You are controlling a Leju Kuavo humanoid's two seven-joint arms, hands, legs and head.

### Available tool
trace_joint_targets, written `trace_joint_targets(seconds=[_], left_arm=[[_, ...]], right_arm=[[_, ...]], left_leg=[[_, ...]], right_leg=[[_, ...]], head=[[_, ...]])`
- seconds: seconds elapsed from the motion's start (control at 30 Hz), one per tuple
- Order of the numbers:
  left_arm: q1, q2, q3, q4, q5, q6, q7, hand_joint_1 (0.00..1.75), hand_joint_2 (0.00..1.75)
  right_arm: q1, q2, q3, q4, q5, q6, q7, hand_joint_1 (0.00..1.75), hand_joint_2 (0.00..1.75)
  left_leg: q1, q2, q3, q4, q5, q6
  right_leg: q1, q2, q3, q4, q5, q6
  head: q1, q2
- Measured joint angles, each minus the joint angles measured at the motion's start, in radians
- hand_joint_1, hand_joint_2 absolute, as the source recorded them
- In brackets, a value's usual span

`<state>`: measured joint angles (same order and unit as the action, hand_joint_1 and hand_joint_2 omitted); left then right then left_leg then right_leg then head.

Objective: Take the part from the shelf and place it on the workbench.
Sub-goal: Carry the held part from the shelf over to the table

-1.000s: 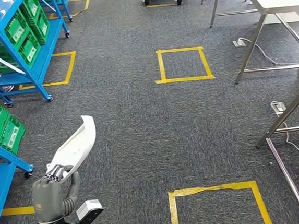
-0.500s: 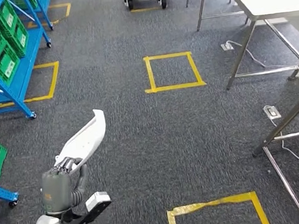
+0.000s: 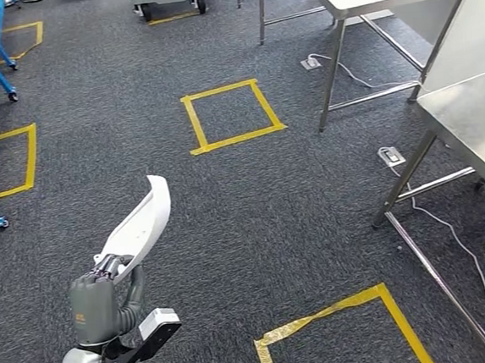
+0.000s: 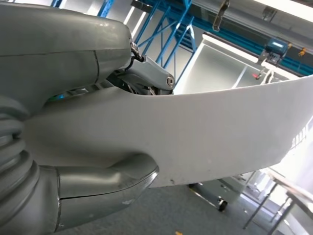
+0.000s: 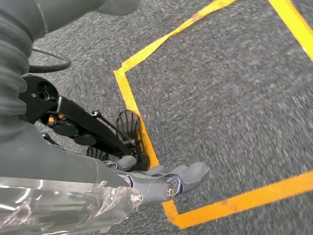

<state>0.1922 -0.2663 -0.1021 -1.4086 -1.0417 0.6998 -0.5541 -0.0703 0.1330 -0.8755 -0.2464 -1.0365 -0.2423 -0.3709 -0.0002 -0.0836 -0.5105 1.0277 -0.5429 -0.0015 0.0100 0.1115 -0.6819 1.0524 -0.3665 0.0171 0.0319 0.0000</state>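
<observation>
A long, curved white plastic part (image 3: 135,228) juts up and forward from the left hand (image 3: 95,306), which grips its lower end.

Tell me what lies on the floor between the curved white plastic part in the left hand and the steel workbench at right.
Head view: grey carpet between the curved white plastic part and the steel workbench, nothing standing on it.

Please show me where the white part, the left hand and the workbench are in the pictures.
Part (image 3: 140,229), head view: middle of its curved white body.
Left hand (image 3: 95,306), head view: grey back of the hand, holding the part's lower end.
Workbench (image 3: 466,119), head view: bare steel top at the right.
</observation>
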Motion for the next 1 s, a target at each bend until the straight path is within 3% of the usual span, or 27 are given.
trace_joint_targets(seconds=[0.07, 0.13, 0.17, 0.23, 0.27, 0.3, 0.33, 0.37, 0.43, 0.5, 0.6, 0.67, 0.73, 0.77, 0.8, 0.83, 0.87, 0.93, 1.0], left_arm=[[0.003, 0.006, -0.001, -0.001, 0.014, 0.0, 0.005, 1.75, 1.75], [0.004, 0.01, -0.003, -0.002, 0.026, 0.0, 0.007, 1.75, 1.75], [0.005, 0.012, -0.004, -0.003, 0.032, 0.0, 0.007, 1.75, 1.75], [0.013, 0.017, -0.003, -0.004, 0.041, 0.001, 0.007, 1.75, 1.75], [0.017, 0.02, -0.002, -0.005, 0.044, 0.001, 0.007, 1.75, 1.75], [0.02, 0.023, 0.0, -0.005, 0.047, 0.001, 0.007, 1.75, 1.75], [0.021, 0.026, 0.001, -0.005, 0.049, 0.001, 0.008, 1.75, 1.75], [0.022, 0.028, 0.002, -0.005, 0.05, 0.001, 0.008, 1.75, 1.75], [0.023, 0.032, 0.002, -0.006, 0.05, 0.001, 0.009, 1.75, 1.75], [0.024, 0.036, 0.003, -0.008, 0.05, 0.001, 0.009, 1.75, 1.75], [0.023, 0.038, 0.002, -0.01, 0.05, 0.001, 0.009, 1.75, 1.75], [0.024, 0.04, 0.001, -0.011, 0.05, 0.001, 0.009, 1.75, 1.75], [0.027, 0.043, 0.002, -0.012, 0.051, 0.001, 0.009, 1.75, 1.75], [0.028, 0.045, 0.002, -0.012, 0.051, 0.001, 0.009, 1.75, 1.75], [0.029, 0.046, 0.002, -0.012, 0.052, 0.001, 0.009, 1.75, 1.75], [0.03, 0.046, 0.002, -0.012, 0.052, 0.001, 0.009, 1.75, 1.75], [0.03, 0.047, 0.002, -0.012, 0.052, 0.001, 0.009, 1.75, 1.75], [0.03, 0.048, 0.002, -0.012, 0.051, 0.001, 0.009, 1.75, 1.75], [0.029, 0.049, 0.002, -0.012, 0.047, 0.001, 0.009, 1.75, 1.75]], right_arm=[[0.004, 0.0, 0.0, 0.0, 0.0, -0.003, -0.001, 0.0, 1.75], [0.009, -0.001, 0.0, 0.0, 0.0, -0.007, -0.003, 0.0, 1.75], [0.01, -0.002, 0.0, 0.0, -0.001, -0.009, -0.004, 0.0, 1.75], [0.008, -0.002, 0.0, 0.0, -0.01, -0.009, -0.005, 0.0, 1.75], [0.007, -0.002, 0.0, 0.0, -0.014, -0.009, -0.005, 0.0, 1.75], [0.006, -0.002, 0.0, 0.0, -0.017, -0.008, -0.005, 0.0, 1.75], [0.007, -0.002, 0.0, 0.0, -0.018, -0.008, -0.005, 0.0, 1.75], [0.007, -0.002, 0.0, 0.0, -0.018, -0.008, -0.006, 0.0, 1.75], [0.005, -0.002, 0.0, 0.0, -0.018, -0.008, -0.006, 0.0, 1.75], [0.002, -0.002, 0.0, 0.0, -0.021, -0.007, -0.005, 0.0, 1.75], [0.004, -0.003, 0.001, 0.0, -0.024, -0.007, -0.005, 0.0, 1.75], [0.004, -0.004, 0.001, 0.0, -0.024, -0.008, -0.006, 0.0, 1.75], [0.002, -0.005, 0.001, -0.001, -0.024, -0.007, -0.006, 0.0, 1.75], [0.002, -0.005, 0.001, -0.001, -0.024, -0.007, -0.006, 0.0, 1.75], [0.003, -0.005, 0.001, -0.001, -0.024, -0.007, -0.006, 0.0, 1.75], [0.004, -0.005, 0.001, -0.001, -0.024, -0.007, -0.006, 0.0, 1.75], [0.005, -0.005, 0.001, -0.001, -0.025, -0.007, -0.006, 0.0, 1.75], [0.005, -0.004, 0.001, -0.001, -0.025, -0.008, -0.005, 0.0, 1.75], [0.004, -0.003, 0.001, -0.001, -0.025, -0.008, -0.003, 0.0, 1.75]], left_leg=[[-0.003, 0.009, -0.005, -0.008, 0.019, 0.01], [-0.001, 0.035, -0.012, -0.021, 0.049, 0.023], [0.002, 0.048, -0.019, -0.028, 0.06, 0.028], [0.003, 0.075, -0.036, -0.032, 0.075, 0.032], [0.003, 0.091, -0.045, -0.032, 0.081, 0.03], [0.004, 0.106, -0.054, -0.032, 0.087, 0.027], [0.006, 0.12, -0.063, -0.032, 0.093, 0.024], [0.008, 0.133, -0.071, -0.032, 0.099, 0.019], [0.012, 0.152, -0.081, -0.029, 0.108, 0.006], [0.013, 0.168, -0.083, -0.025, 0.116, -0.009], [0.018, 0.181, -0.079, -0.028, 0.124, -0.03], [0.022, 0.146, -0.095, 0.012, 0.084, -0.041], [0.02, 0.104, -0.145, 0.134, 0.006, -0.043], [0.017, 0.097, -0.172, 0.201, -0.023, -0.041], [0.014, 0.094, -0.19, 0.246, -0.035, -0.037], [0.009, 0.092, -0.191, 0.256, -0.026, -0.029], [0.003, 0.088, -0.174, 0.227, 0.001, -0.02], [-0.01, 0.06, -0.1, 0.092, 0.063, 0.006], [-0.019, 0.034, -0.037, -0.019, 0.08, 0.02]], right_leg=[[-0.005, 0.022, -0.01, -0.009, 0.017, 0.016], [-0.004, -0.001, -0.024, 0.0, -0.002, 0.027], [-0.003, -0.03, -0.039, 0.03, -0.036, 0.031], [-0.007, -0.084, -0.072, 0.146, -0.129, 0.04], [-0.011, -0.095, -0.084, 0.209, -0.157, 0.047], [-0.017, -0.101, -0.086, 0.252, -0.163, 0.053], [-0.022, -0.105, -0.071, 0.264, -0.15, 0.06], [-0.027, -0.11, -0.038, 0.237, -0.126, 0.066], [-0.032, -0.141, 0.076, 0.099, -0.104, 0.079], [-0.029, -0.164, 0.153, -0.013, -0.119, 0.074], [-0.021, -0.146, 0.151, -0.038, -0.123, 0.036], [-0.021, -0.13, 0.148, -0.042, -0.11, 0.013], [-0.019, -0.112, 0.138, -0.044, -0.097, 0.0], [-0.016, -0.1, 0.132, -0.044, -0.093, -0.003], [-0.012, -0.089, 0.128, -0.044, -0.089, -0.005], [-0.009, -0.076, 0.125, -0.044, -0.088, -0.007], [-0.005, -0.063, 0.123, -0.045, -0.087, -0.008], [-0.002, -0.036, 0.122, -0.046, -0.089, -0.01], [0.001, -0.012, 0.116, -0.046, -0.092, -0.007]], head=[[-0.001, 0.0], [0.001, 0.0], [0.003, 0.0], [0.006, 0.0], [0.007, 0.0], [0.007, 0.0], [0.007, 0.0], [0.007, 0.0], [0.008, 0.0], [0.009, 0.0], [0.006, 0.0], [0.001, 0.0], [-0.009, 0.0], [-0.013, 0.0], [-0.016, 0.0], [-0.017, 0.0], [-0.018, 0.0], [-0.018, 0.0], [-0.017, 0.0]])
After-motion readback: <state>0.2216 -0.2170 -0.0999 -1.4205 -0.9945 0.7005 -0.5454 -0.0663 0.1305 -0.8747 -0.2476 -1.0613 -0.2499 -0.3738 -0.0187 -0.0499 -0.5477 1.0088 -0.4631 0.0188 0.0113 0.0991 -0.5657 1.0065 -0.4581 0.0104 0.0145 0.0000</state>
